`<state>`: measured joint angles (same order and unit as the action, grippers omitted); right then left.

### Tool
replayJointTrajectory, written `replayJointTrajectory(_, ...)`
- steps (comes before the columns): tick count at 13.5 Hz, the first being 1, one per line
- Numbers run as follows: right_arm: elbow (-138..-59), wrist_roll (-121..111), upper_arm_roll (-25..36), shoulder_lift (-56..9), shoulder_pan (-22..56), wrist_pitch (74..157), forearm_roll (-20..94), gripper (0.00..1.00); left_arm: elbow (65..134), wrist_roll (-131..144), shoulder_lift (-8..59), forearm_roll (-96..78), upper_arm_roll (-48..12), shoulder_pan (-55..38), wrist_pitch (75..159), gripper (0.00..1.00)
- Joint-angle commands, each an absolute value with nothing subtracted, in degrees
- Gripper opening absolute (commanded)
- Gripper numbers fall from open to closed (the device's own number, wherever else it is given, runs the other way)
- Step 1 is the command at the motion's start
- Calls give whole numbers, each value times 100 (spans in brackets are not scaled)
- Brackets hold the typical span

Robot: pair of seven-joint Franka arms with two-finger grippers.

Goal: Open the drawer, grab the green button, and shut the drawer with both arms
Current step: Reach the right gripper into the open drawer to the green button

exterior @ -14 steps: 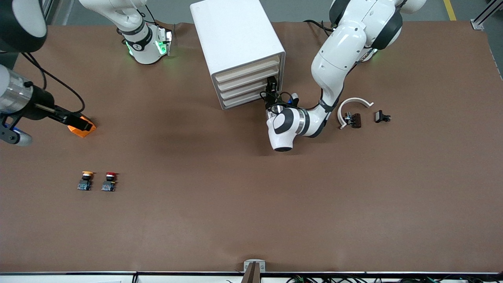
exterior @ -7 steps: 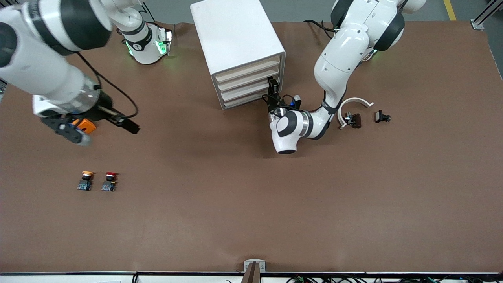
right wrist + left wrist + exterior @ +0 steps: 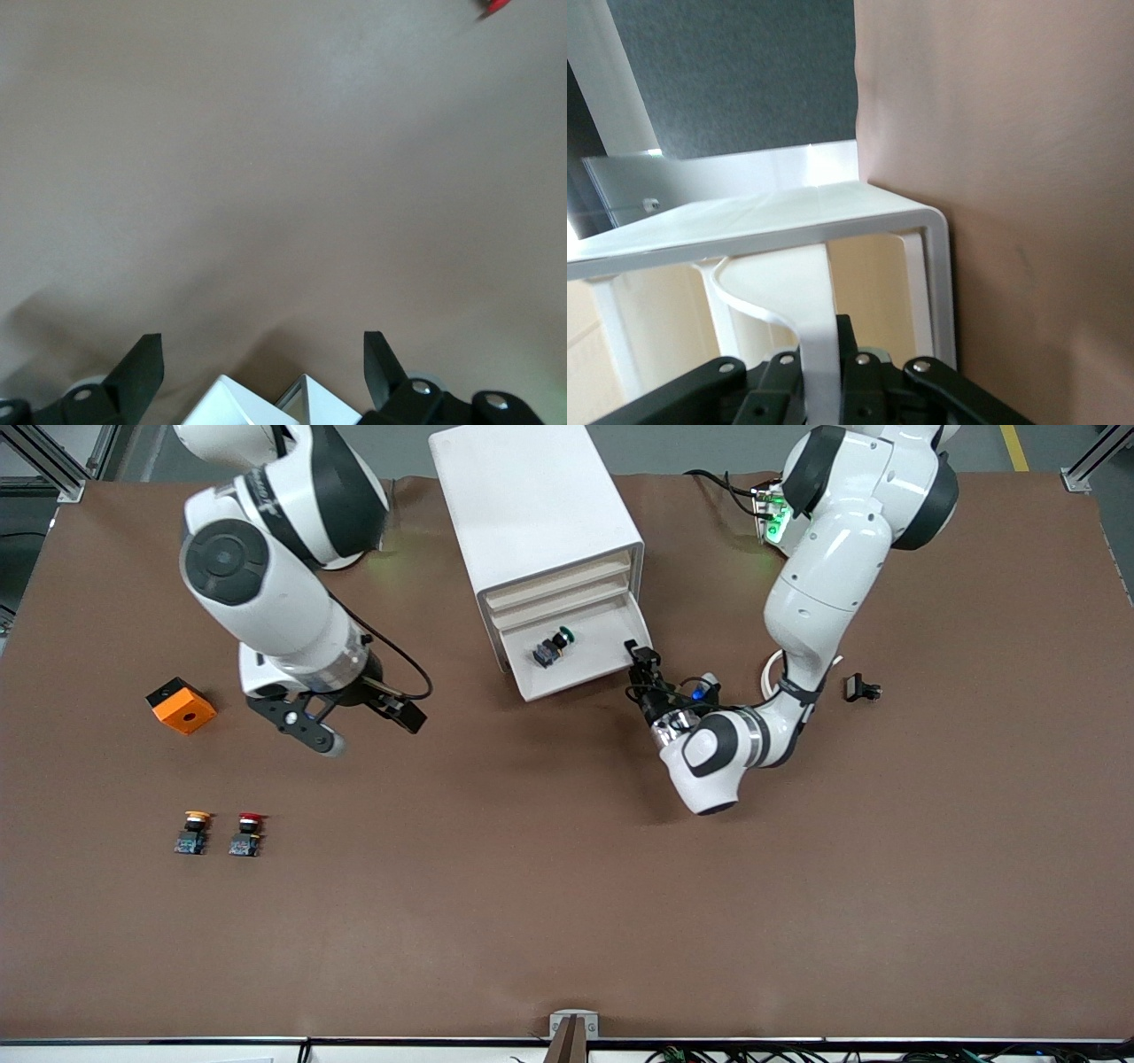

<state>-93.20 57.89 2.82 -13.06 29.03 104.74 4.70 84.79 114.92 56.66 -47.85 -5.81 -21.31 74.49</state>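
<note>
The bench (image 3: pixel 567 921) carries a white cabinet (image 3: pixel 532 505) whose lowest drawer (image 3: pixel 611 651) stands pulled out toward the front camera, the two drawers above it shut. The left arm's hand (image 3: pixel 645 669) is clenched on the drawer's front edge at the corner toward the left arm's end; its wrist view shows the white pull tab (image 3: pixel 819 354) pinched between the fingers. The right arm's hand (image 3: pixel 354 713) hangs released, jaws wide, over bare bench between the cabinet and the orange block (image 3: pixel 181 705). The green button (image 3: pixel 551 646) lies on its side in the tray, near its middle. Judgement: the drawer is open enough; the left hand should hold it steady while the right hand travels over the tray, descends with jaws clear of the drawer above, and closes across the button's black body, not its cap.
</note>
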Motion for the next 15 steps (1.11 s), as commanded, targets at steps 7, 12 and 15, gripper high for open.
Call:
replayJointTrajectory(7, -9334, 7512, 352, -2117, 3971, 11275, 431, 100, 8332, 10892, 5731, -4860, -554, -1855, 7849, 100)
replayJointTrajectory(12, -9386, 8217, 360, -2452, 4464, 11505, 352, 100, 8121, 9689, 5485, -4773, -597, -1583, 7805, 100)
replayJointTrajectory(15, -9510, 8647, 360, -2443, 4728, 11566, 185, 100, 7982, 8599, 5230, -4764, -606, -1398, 7665, 100)
